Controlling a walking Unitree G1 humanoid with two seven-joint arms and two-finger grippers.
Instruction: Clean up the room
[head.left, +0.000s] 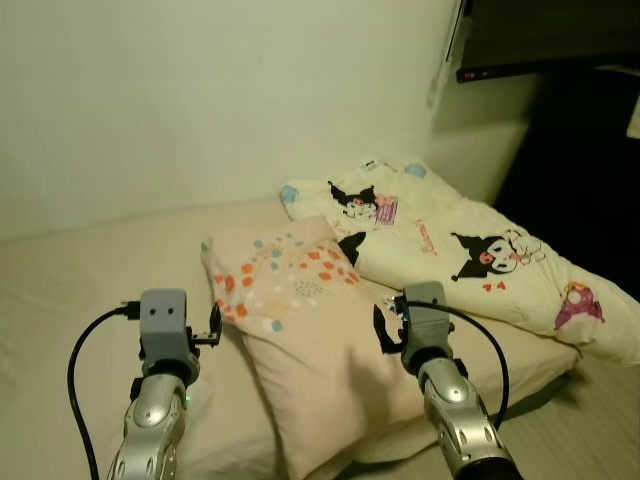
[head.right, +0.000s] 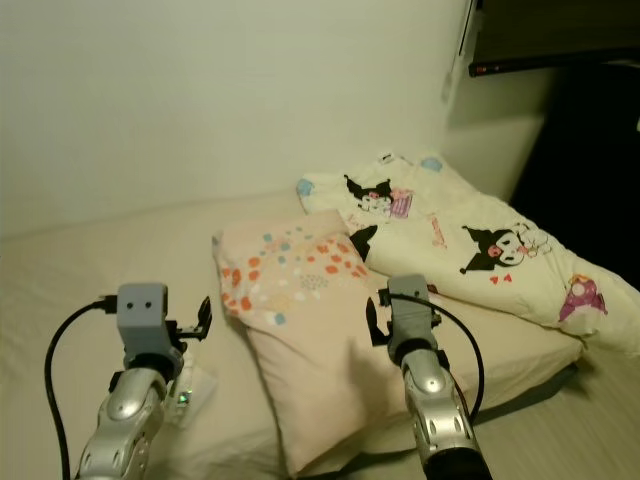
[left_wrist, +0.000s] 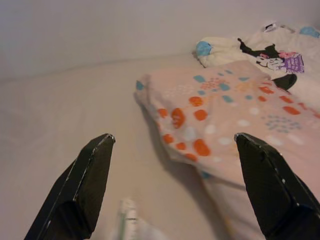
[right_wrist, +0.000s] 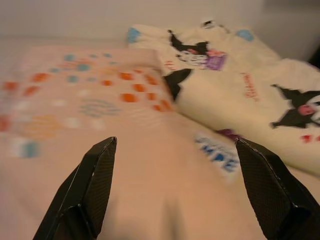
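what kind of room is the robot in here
Most likely a bedroom: a bed with a beige sheet set against the wall, a dotted pillow on it, and a cartoon-print comforter bunched beside the pillow.

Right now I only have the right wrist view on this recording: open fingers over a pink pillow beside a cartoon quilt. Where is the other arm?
Observer: The left gripper is open at the pillow's other long edge, so the two grippers flank it.
Operator: Anything lying near that left side?
Observer: Yes, a small white object lies on the mattress just under the left gripper; too blurred to identify.
Operator: What lies beyond the quilt?
Observer: The quilt lies at the mattress's right end; beyond it stands dark furniture.
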